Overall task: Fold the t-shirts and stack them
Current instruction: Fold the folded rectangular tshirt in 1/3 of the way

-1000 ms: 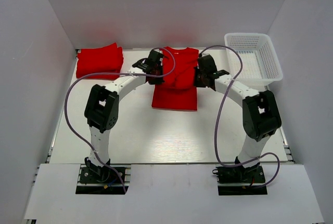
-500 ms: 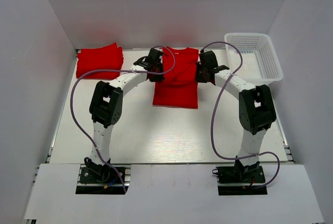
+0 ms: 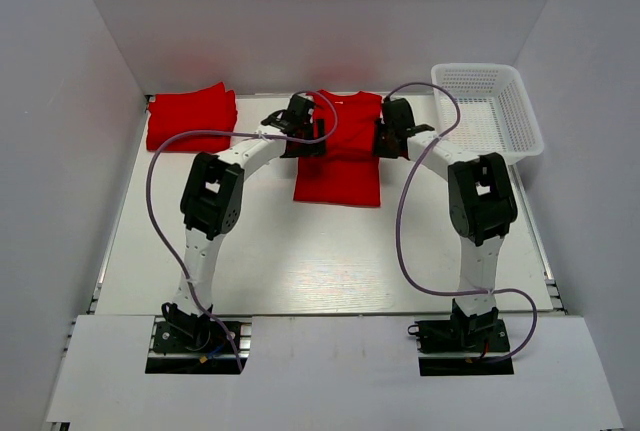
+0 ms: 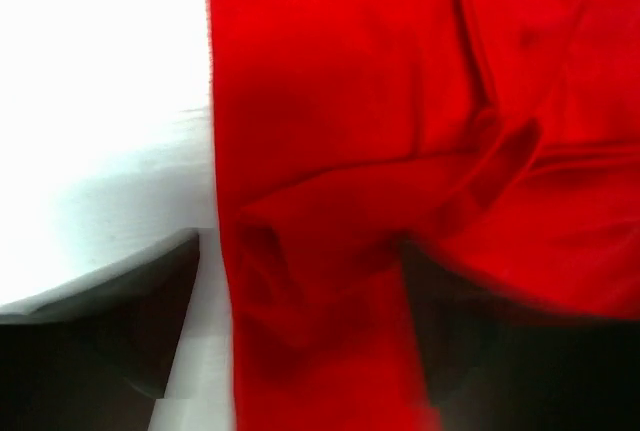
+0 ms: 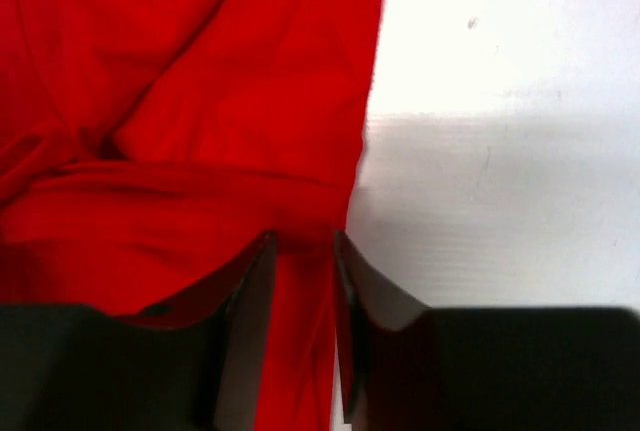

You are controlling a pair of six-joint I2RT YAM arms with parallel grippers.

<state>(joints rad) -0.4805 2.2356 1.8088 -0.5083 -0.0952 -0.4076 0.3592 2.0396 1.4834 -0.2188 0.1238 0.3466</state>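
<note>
white table (image 3: 300,261), plain white walls (image 3: 330,21), red t-shirt (image 3: 340,179) at back, mesh basket (image 3: 524,137)

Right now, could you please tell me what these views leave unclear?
Left wrist view: left gripper is blurred; contact with the shirt unclear.
Right wrist view: the frame crops the shirt beyond the right gripper.
Top view: stack too small to count shirts.
</note>
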